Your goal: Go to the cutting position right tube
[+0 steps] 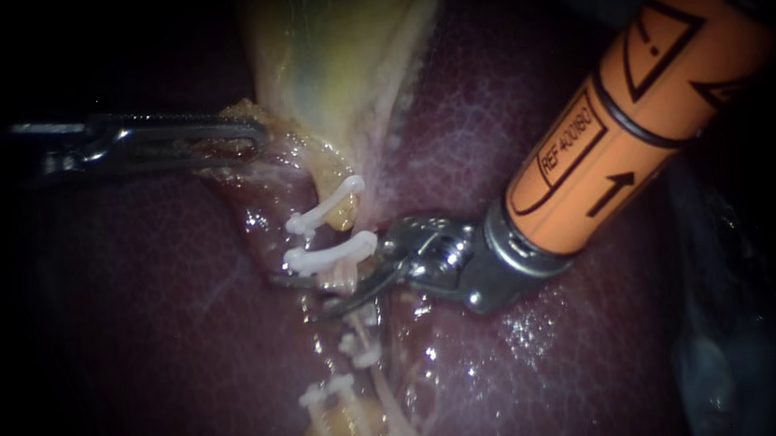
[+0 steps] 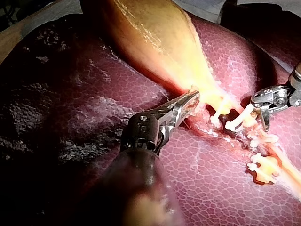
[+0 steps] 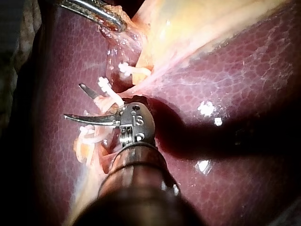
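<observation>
Pale yellowish tube point(image 1: 346, 273): runs from the gallbladder's neck down across the liver, crossed by small white plastic clips point(image 1: 330, 254), two above and more below. I cannot say for certain from the endoscope view that this is the right tube. It looks thin, wet and soft, with fatty strands fraying off it between the clip groups.

My right instrument point(image 1: 296, 296), an orange-sleeved shaft ending in slim curved steel blades: claw wide, one blade either side of the tube, just below the second clip. The right wrist view shows a clear gap and nothing bitten.

Judgement: approach essentially complete. What remains is fine seating between the clips, with no clip in the bite.

My left instrument point(image 1: 245, 135), slender and grey: claw narrow, apparently clamped on the edge of the taut yellow gallbladder point(image 1: 336, 54), well apart from the blades. The dark red mottled liver point(image 1: 136, 343) lies beneath everything.
</observation>
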You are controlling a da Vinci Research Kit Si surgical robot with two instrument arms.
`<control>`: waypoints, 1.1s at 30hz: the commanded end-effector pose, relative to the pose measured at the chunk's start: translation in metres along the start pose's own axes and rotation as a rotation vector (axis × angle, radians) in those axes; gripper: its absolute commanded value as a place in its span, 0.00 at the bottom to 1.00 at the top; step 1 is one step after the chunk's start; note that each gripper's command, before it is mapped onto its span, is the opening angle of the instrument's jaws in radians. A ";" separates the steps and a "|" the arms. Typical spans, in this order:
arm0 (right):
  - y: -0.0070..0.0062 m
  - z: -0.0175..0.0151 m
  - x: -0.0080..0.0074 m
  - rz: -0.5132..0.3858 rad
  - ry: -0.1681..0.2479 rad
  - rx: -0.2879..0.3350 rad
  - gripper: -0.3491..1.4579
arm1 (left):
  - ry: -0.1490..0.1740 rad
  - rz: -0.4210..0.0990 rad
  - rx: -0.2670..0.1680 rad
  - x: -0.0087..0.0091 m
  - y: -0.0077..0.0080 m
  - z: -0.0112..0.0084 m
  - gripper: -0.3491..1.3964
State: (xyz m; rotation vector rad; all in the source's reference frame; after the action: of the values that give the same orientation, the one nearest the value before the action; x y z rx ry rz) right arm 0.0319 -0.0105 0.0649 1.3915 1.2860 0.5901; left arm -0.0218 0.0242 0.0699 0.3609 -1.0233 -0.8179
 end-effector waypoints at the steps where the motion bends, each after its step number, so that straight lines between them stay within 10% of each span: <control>1: 0.0000 -0.0001 0.0001 0.015 0.004 -0.005 0.94 | 0.000 0.000 -0.001 0.0000 0.0000 0.0000 0.00; 19: 0.0000 0.0001 0.0001 0.275 0.023 -0.004 0.89 | 0.000 0.000 -0.001 -0.0001 0.0000 0.0000 0.00; 33: -0.0002 0.0004 0.0000 -0.069 0.018 -0.011 0.81 | 0.000 0.000 0.000 -0.0001 0.0000 -0.0001 0.00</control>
State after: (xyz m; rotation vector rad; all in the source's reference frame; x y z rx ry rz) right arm 0.0322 -0.0108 0.0647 1.3255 1.3426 0.5579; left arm -0.0218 0.0243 0.0698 0.3605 -1.0224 -0.8182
